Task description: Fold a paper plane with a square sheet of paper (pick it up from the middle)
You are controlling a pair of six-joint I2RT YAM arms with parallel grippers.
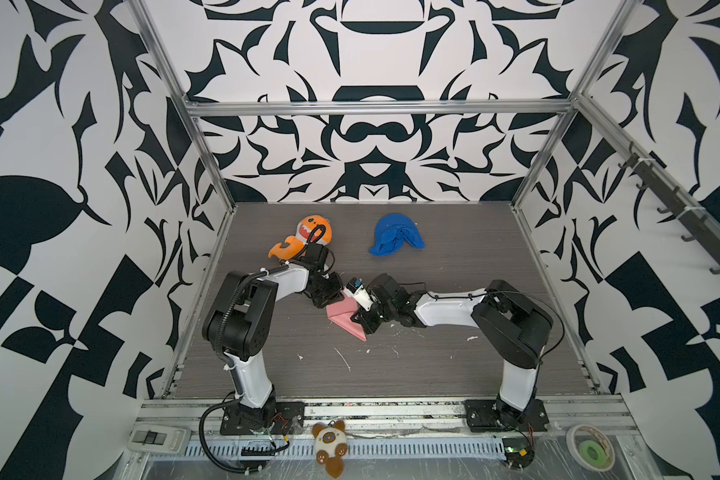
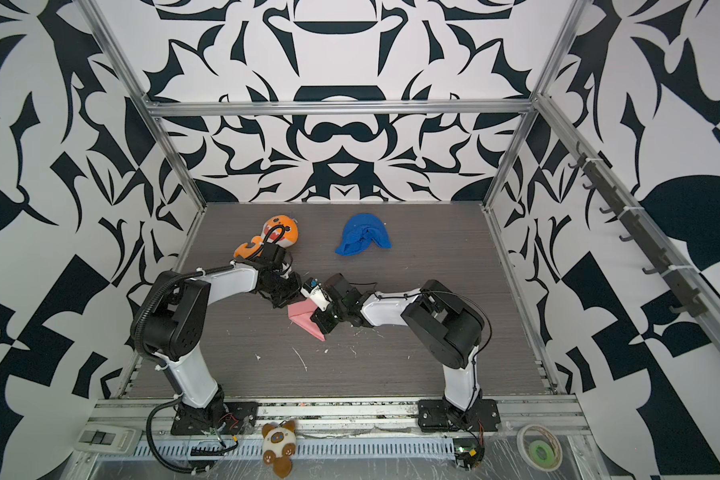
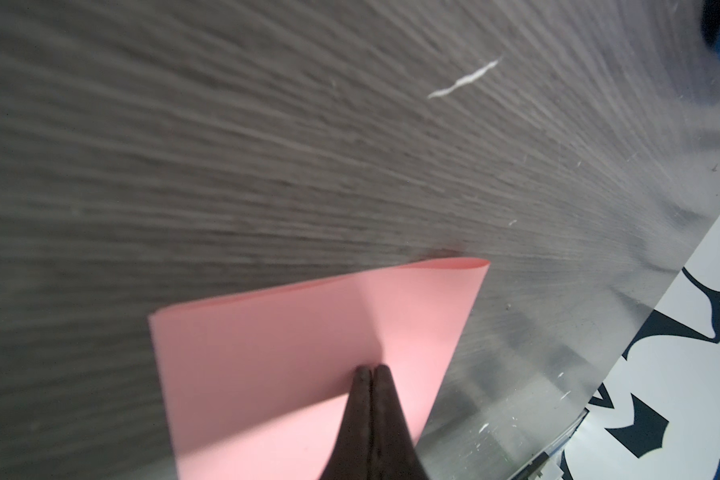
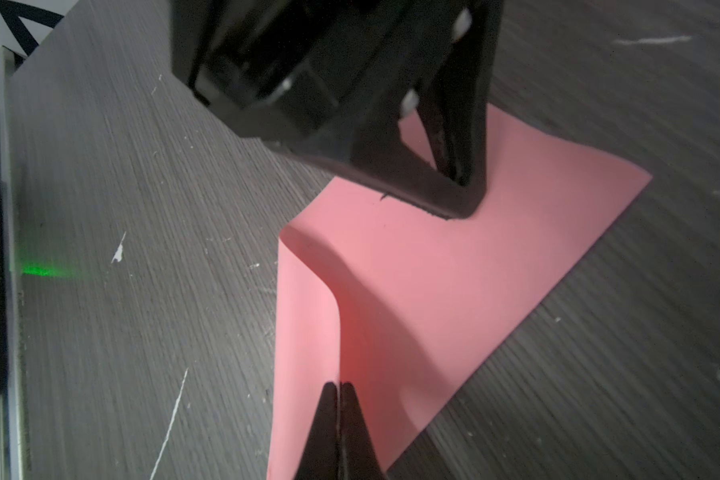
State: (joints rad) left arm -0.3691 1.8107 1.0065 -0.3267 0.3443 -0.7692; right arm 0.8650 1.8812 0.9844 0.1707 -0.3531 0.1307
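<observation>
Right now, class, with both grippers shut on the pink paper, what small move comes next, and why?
Probably lower the right gripper to press the pink paper flat: it and the left gripper are shut on the sheet, whose fold is rounded, uncreased.

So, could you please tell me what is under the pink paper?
Only the grey table shows around the pink paper. Only the right gripper pinches its raised fold; whatever lies beneath the sheet is covered.
</observation>
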